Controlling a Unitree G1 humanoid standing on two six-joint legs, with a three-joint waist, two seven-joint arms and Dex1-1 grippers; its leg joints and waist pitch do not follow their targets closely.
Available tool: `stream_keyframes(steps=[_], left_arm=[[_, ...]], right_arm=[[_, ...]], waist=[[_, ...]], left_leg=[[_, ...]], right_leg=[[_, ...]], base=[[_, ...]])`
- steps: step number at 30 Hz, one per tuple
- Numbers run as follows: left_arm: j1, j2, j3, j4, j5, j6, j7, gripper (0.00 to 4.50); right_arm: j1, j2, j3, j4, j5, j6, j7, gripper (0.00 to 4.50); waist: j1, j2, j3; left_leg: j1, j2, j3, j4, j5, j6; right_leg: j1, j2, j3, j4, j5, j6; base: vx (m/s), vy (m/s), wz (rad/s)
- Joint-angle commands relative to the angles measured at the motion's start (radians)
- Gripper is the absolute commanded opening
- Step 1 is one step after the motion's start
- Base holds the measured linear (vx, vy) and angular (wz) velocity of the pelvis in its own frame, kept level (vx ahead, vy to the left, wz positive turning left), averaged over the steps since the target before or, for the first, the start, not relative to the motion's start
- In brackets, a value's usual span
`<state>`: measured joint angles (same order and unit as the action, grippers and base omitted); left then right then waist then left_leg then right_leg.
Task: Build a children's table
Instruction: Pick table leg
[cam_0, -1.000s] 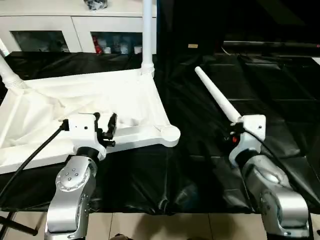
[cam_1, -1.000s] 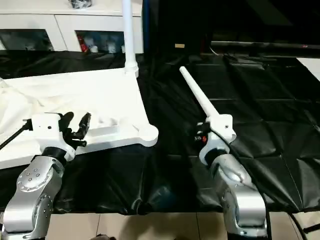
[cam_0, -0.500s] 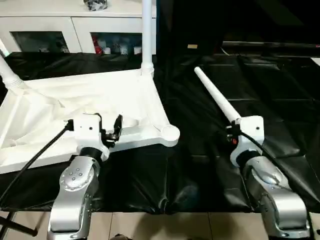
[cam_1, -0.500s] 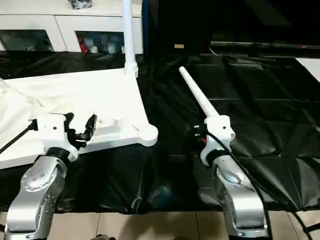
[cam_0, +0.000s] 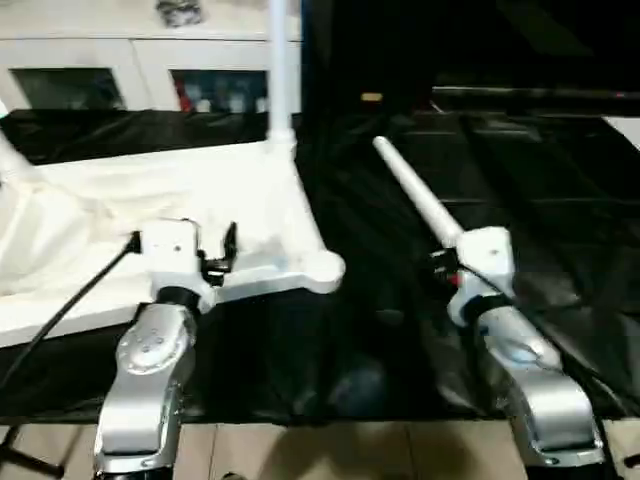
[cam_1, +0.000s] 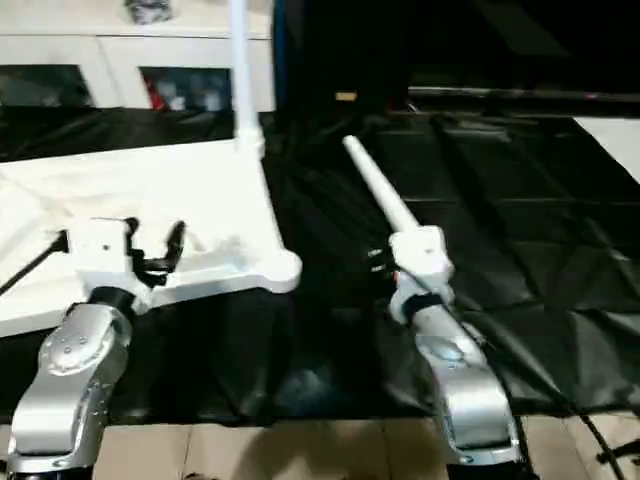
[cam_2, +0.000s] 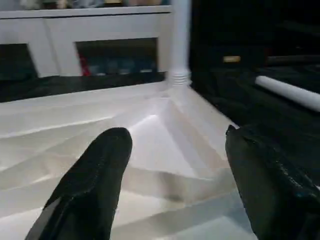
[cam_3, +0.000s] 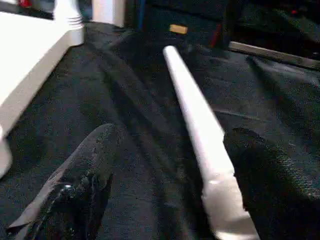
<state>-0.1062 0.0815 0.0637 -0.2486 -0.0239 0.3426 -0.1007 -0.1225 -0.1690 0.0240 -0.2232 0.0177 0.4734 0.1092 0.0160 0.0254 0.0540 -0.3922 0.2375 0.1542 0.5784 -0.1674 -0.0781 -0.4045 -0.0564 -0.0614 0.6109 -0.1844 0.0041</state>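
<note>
Lying ribs-up, the white tabletop (cam_0: 150, 200) bears upright legs (cam_0: 283, 70); both hands (cam_2: 175, 185) (cam_3: 165, 185) gape empty.

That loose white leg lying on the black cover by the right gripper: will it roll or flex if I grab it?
The loose leg is a round tube lying flat on the black cover, so a nudge would probably roll it. It looks straight and rigid, so it should lift stiffly. Its smooth plastic may slip between the open right gripper fingers.

Head pair overlooks tabletop (cam_0: 200, 190); wrist cameras sit low, facing forward
</note>
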Motion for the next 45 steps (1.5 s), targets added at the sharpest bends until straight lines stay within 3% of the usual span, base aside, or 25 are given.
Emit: stream_keyframes(steps=[1,4,8,9,10,11,12,13,14,16,17,20,21,24,28,31,34,37,38,39,40,42,43,44,45], left_arm=[[0.002,0.022,-0.014,0.004,0.013,-0.017,-0.016,3.46],[0.005,0.016,-0.015,0.002,0.008,-0.014,-0.018,3.46],[0.005,0.015,-0.015,0.002,0.002,-0.008,-0.020,3.46],[0.005,0.016,-0.016,0.002,0.001,-0.006,-0.020,3.46],[0.006,0.016,-0.016,0.002,0.000,-0.005,-0.020,3.46],[0.007,0.019,-0.018,0.003,-0.003,-0.006,-0.019,3.46],[0.007,0.019,-0.019,0.003,-0.004,-0.006,-0.018,3.46],[0.008,0.020,-0.020,0.003,-0.004,-0.007,-0.017,3.46],[0.008,0.020,-0.021,0.003,-0.005,-0.007,-0.017,3.46],[0.009,0.018,-0.022,0.004,-0.004,-0.008,-0.018,3.46],[0.010,0.018,-0.023,0.004,-0.003,-0.008,-0.019,3.46],[0.012,0.017,-0.027,0.004,-0.002,-0.008,-0.019,3.46],[0.012,0.018,-0.028,0.004,-0.003,-0.008,-0.019,3.46],[0.013,0.018,-0.029,0.004,-0.003,-0.007,-0.019,3.46],[0.012,0.019,-0.030,0.005,-0.004,-0.006,-0.020,3.46],[0.011,0.018,-0.031,0.006,-0.006,-0.006,-0.019,3.46],[0.011,0.018,-0.032,0.007,-0.008,-0.006,-0.018,3.46],[0.011,0.017,-0.032,0.008,-0.008,-0.007,-0.019,3.46],[0.011,0.018,-0.033,0.009,-0.008,-0.007,-0.019,3.46],[0.011,0.018,-0.033,0.010,-0.008,-0.008,-0.020,3.46],[0.011,0.018,-0.033,0.010,-0.009,-0.008,-0.020,3.46],[0.011,0.019,-0.033,0.011,-0.009,-0.010,-0.021,3.46],[0.011,0.019,-0.033,0.013,-0.009,-0.012,-0.021,3.46],[0.011,0.019,-0.034,0.014,-0.009,-0.012,-0.022,3.46],[0.011,0.019,-0.034,0.014,-0.010,-0.013,-0.022,3.46]], right_arm=[[-0.009,0.003,0.000,-0.010,0.018,-0.011,0.016,3.67],[-0.008,-0.002,0.005,-0.007,0.020,-0.012,0.022,3.67],[-0.009,-0.020,0.030,0.000,-0.008,-0.028,0.028,3.67],[-0.009,-0.019,0.031,0.000,-0.008,-0.028,0.033,3.67],[-0.009,-0.019,0.031,0.000,-0.009,-0.028,0.034,3.67],[-0.008,-0.017,0.028,0.000,-0.009,-0.029,0.034,3.67],[-0.008,-0.015,0.025,0.000,-0.007,-0.029,0.034,3.67],[-0.008,-0.001,0.009,0.001,0.007,-0.025,0.024,3.67],[-0.009,0.009,-0.003,0.002,0.018,-0.022,0.016,3.67],[-0.012,0.011,-0.014,0.004,0.031,-0.012,0.014,3.67],[-0.013,0.005,-0.010,0.006,0.024,-0.009,0.013,3.67],[-0.016,-0.001,-0.013,0.016,0.011,0.003,0.009,3.67],[-0.016,0.001,-0.016,0.016,0.011,0.003,0.010,3.67],[-0.019,0.002,-0.019,0.016,0.000,0.005,-0.002,3.67],[-0.020,-0.005,-0.009,0.015,0.003,-0.003,0.007,3.67],[-0.016,-0.011,-0.001,0.015,-0.001,-0.006,0.014,3.67],[-0.015,-0.025,0.020,0.016,-0.028,-0.015,0.021,3.67],[-0.017,-0.033,0.028,0.016,-0.034,-0.015,0.028,3.67],[-0.017,-0.037,0.033,0.017,-0.037,-0.015,0.032,3.67],[-0.018,-0.041,0.037,0.017,-0.042,-0.018,0.033,3.67],[-0.018,-0.042,0.038,0.016,-0.044,-0.020,0.032,3.67],[-0.018,-0.020,0.011,0.017,-0.016,-0.018,0.022,3.67],[-0.019,-0.011,-0.002,0.019,-0.002,-0.015,0.018,3.67],[-0.020,-0.012,-0.003,0.020,-0.002,-0.014,0.018,3.67],[-0.021,-0.019,0.002,0.021,-0.009,-0.015,0.020,3.67]], waist=[[0.013,-0.010,-0.057],[0.010,-0.001,-0.056],[0.009,0.004,-0.056],[0.018,0.016,-0.055],[0.007,0.007,-0.056],[0.008,0.011,-0.055],[0.006,0.015,-0.048],[-0.017,0.027,-0.052],[-0.024,0.011,-0.028],[-0.023,0.023,-0.024],[-0.021,0.025,-0.020],[-0.037,0.019,-0.034],[-0.041,0.014,-0.049],[-0.046,0.018,-0.063],[-0.046,0.023,-0.078],[-0.035,0.023,-0.086],[-0.030,0.018,-0.084],[-0.026,0.020,-0.083],[-0.016,0.016,-0.075],[-0.017,0.023,-0.073],[-0.022,0.038,-0.064],[-0.033,0.038,-0.058],[-0.064,0.046,-0.066],[-0.066,0.050,-0.060],[-0.069,0.036,-0.055]], left_leg=[[0.002,-0.038,0.019,-0.036,-0.241,-0.027],[0.017,-0.031,0.011,-0.049,-0.321,-0.041],[0.019,-0.023,0.003,-0.059,-0.377,-0.049],[-0.032,-0.041,-0.039,-0.091,-0.416,0.010],[-0.030,-0.052,-0.059,-0.079,-0.465,0.047],[-0.028,-0.056,-0.063,-0.076,-0.484,0.054],[-0.023,-0.060,-0.073,-0.071,-0.535,0.048],[0.057,-0.034,-0.055,-0.047,-0.604,0.006],[0.077,-0.039,-0.054,-0.039,-0.678,-0.013],[0.078,-0.029,-0.060,-0.072,-0.774,-0.048],[0.077,-0.026,-0.060,-0.079,-0.788,-0.049],[0.063,-0.041,-0.048,-0.075,-0.679,-0.035],[0.042,-0.045,-0.042,-0.075,-0.574,-0.013],[0.024,-0.043,-0.027,-0.074,-0.386,0.045],[0.033,-0.049,-0.014,-0.053,-0.167,0.140],[0.036,-0.057,-0.012,-0.037,-0.028,0.219],[0.046,-0.058,-0.012,-0.029,0.022,0.272],[0.042,-0.057,-0.010,-0.028,0.019,0.284],[-0.061,-0.095,-0.035,-0.010,0.037,0.365],[-0.025,-0.092,-0.051,-0.004,0.036,0.379],[-0.024,-0.095,-0.064,-0.006,0.053,0.377],[-0.008,-0.100,-0.090,-0.014,0.018,0.363],[0.114,-0.022,-0.116,-0.031,-0.046,0.337],[0.133,0.002,-0.127,-0.039,-0.107,0.339],[0.140,0.016,-0.142,-0.050,-0.152,0.362]], right_leg=[[0.028,-0.054,0.031,-0.127,-0.592,0.045],[0.020,-0.039,0.022,-0.120,-0.523,0.025],[0.023,-0.037,0.026,-0.107,-0.453,-0.016],[0.074,-0.060,-0.025,-0.087,-0.451,-0.036],[0.076,-0.078,-0.036,-0.097,-0.477,-0.043],[0.081,-0.087,-0.043,-0.105,-0.518,-0.049],[0.087,-0.100,-0.057,-0.118,-0.616,-0.056],[0.043,-0.074,-0.037,-0.137,-0.677,-0.052],[0.024,-0.065,-0.059,-0.155,-0.728,-0.043],[0.068,-0.046,-0.060,-0.143,-0.639,-0.021],[0.071,-0.045,-0.054,-0.140,-0.623,-0.023],[0.094,-0.062,-0.031,-0.139,-0.608,-0.040],[0.115,-0.066,-0.018,-0.132,-0.561,-0.056],[0.133,-0.057,-0.008,-0.115,-0.385,-0.120],[0.146,-0.050,-0.011,-0.093,-0.146,-0.203],[0.153,-0.045,-0.014,-0.078,-0.043,-0.230],[0.149,-0.043,-0.015,-0.071,-0.027,-0.246],[0.156,-0.045,-0.015,-0.072,-0.056,-0.247],[0.225,-0.075,-0.064,-0.100,-0.092,-0.131],[0.202,-0.088,-0.080,-0.115,-0.157,-0.115],[0.216,-0.076,-0.102,-0.119,-0.202,-0.110],[0.219,-0.054,-0.119,-0.115,-0.257,-0.117],[0.127,-0.019,-0.088,-0.056,-0.240,-0.164],[0.103,-0.018,-0.078,-0.029,-0.235,-0.183],[0.083,-0.024,-0.056,-0.002,-0.178,-0.167]], base=[[0.000,0.000,0.00],[0.000,0.000,0.00],[-0.003,0.026,0.02],[-0.010,0.055,0.12],[-0.003,0.041,0.41],[0.014,0.022,0.53],[0.014,0.022,0.53],[-0.014,0.015,0.42],[0.000,0.000,0.00],[0.026,0.015,-0.04],[0.065,0.037,-0.12],[0.073,0.041,-0.10],[0.086,0.038,-0.09],[0.075,0.022,-0.07],[0.094,0.003,0.01],[0.087,0.003,0.01],[0.072,-0.003,0.04],[0.000,0.000,0.00],[-0.002,0.004,0.43],[-0.002,0.004,0.43],[0.013,0.008,0.63],[0.020,0.003,0.53],[0.083,-0.034,0.35],[0.085,-0.037,0.11],[0.085,-0.037,0.11]])
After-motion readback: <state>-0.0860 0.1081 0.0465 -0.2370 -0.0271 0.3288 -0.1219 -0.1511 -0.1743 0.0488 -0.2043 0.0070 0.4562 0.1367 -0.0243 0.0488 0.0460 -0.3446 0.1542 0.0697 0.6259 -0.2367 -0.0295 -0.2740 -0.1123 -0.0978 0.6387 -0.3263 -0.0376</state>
